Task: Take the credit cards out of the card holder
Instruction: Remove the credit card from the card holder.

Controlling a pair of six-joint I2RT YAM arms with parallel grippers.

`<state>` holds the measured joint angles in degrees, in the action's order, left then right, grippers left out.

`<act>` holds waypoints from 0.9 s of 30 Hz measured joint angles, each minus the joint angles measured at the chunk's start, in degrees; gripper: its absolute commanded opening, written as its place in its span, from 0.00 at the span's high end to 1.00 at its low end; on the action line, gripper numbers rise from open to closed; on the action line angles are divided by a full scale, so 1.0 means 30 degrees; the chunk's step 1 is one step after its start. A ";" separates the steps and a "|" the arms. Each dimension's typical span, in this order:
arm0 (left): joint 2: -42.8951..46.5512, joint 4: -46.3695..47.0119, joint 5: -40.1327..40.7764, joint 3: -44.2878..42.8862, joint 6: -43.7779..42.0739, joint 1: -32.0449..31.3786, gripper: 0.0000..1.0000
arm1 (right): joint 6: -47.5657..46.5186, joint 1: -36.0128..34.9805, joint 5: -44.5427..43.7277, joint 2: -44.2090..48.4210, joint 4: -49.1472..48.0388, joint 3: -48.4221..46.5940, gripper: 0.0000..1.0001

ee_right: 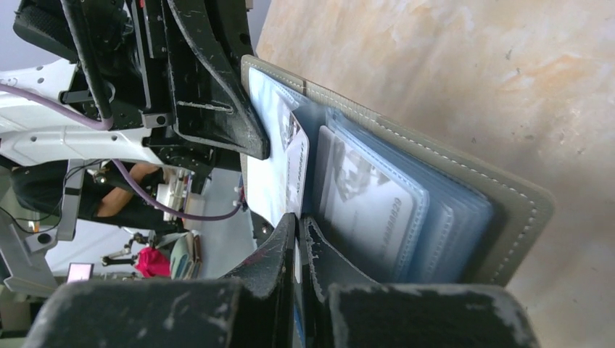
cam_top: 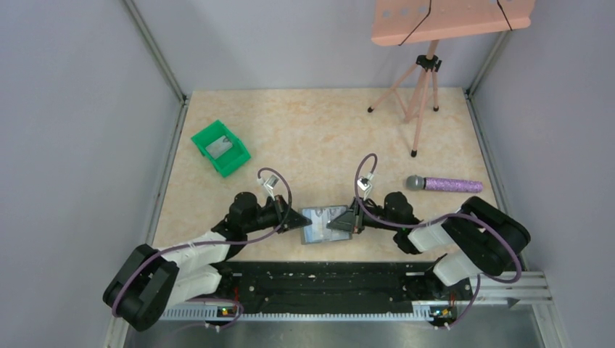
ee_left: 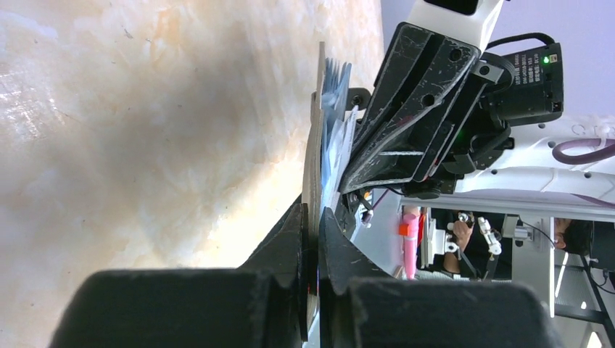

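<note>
**While both end effectors pinch it, the card holder is held up open near the table's front edge**

Where the two arms meet, just ahead of their bases, the card holder (cam_top: 324, 223) is held spread open above the table (cam_top: 319, 130). The left end effector (ee_left: 313, 217) is closed tight on the grey outer edge of the holder's left half. The right end effector (ee_right: 297, 226) is closed as well. Its fingers press on the edge of a white card (ee_right: 272, 167) that sticks partway out of a pocket in the holder. Whether the pocket's plastic is caught along with the card cannot be told. Beside that card the holder carries a stack of clear bluish sleeves (ee_right: 450, 217), and the top sleeve has a pale printed card (ee_right: 366, 199) inside it. Well away, on the left side of the table, a green bin (cam_top: 236, 164) stands at an angle with a flat grey thing (cam_top: 220, 147) lying in it. A microphone (cam_top: 444, 184) with a purple handle lies to the right, apart from the holder.
</note>
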<state>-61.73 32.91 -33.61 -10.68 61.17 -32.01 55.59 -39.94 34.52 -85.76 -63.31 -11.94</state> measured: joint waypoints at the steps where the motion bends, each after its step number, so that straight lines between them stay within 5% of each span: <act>1: -0.0066 -0.0036 0.0000 -0.0029 -0.0015 0.0000 1.00 | -0.0015 0.0044 -0.0029 0.0182 0.0153 0.0095 1.00; 10: -0.0991 -0.0415 0.0015 -0.0401 -0.0291 0.0015 1.00 | -0.0481 0.0138 -0.0415 0.1843 0.2441 0.0233 1.00; 21: -0.4925 -0.1151 0.0510 -0.1945 -0.0947 0.0306 0.99 | -0.1464 0.0831 -0.3082 0.6193 0.9449 0.0204 1.00; 27: -0.6958 -0.1581 0.0459 -0.2841 -0.1333 0.0386 0.74 | -0.2025 0.0882 -0.4153 0.8102 1.2400 -0.0044 1.00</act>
<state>-82.61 28.16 -32.23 -19.20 57.17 -30.85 49.52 -37.30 22.06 -61.45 -26.11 -12.08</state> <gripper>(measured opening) 0.124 0.005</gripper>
